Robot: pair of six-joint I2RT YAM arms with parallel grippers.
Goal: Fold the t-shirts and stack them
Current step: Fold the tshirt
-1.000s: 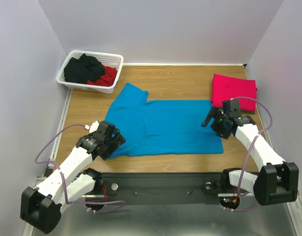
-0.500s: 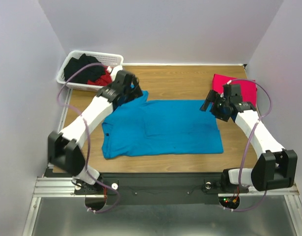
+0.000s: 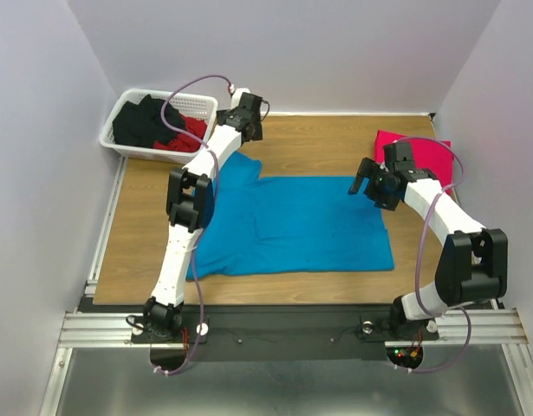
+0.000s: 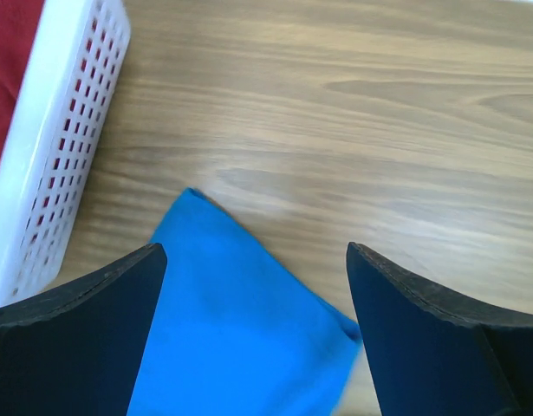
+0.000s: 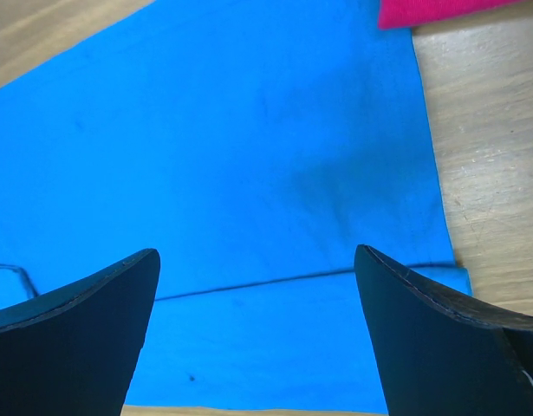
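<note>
Wooden table point(image 3: 335, 143) bears a basket point(image 3: 149, 154) of black and red clothes point(image 3: 146, 121); left hand point(image 4: 253, 260) and right hand point(image 5: 257, 260) gape.

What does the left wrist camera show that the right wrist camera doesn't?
Only the left wrist view shows the white lattice basket holding red cloth, and the sleeve tip of the turquoise t-shirt. Only the right wrist view shows a corner of the pinkish-red t-shirt and the turquoise shirt's body. Both show that shirt on the wooden table and an open gripper: left gripper, right gripper.
</note>
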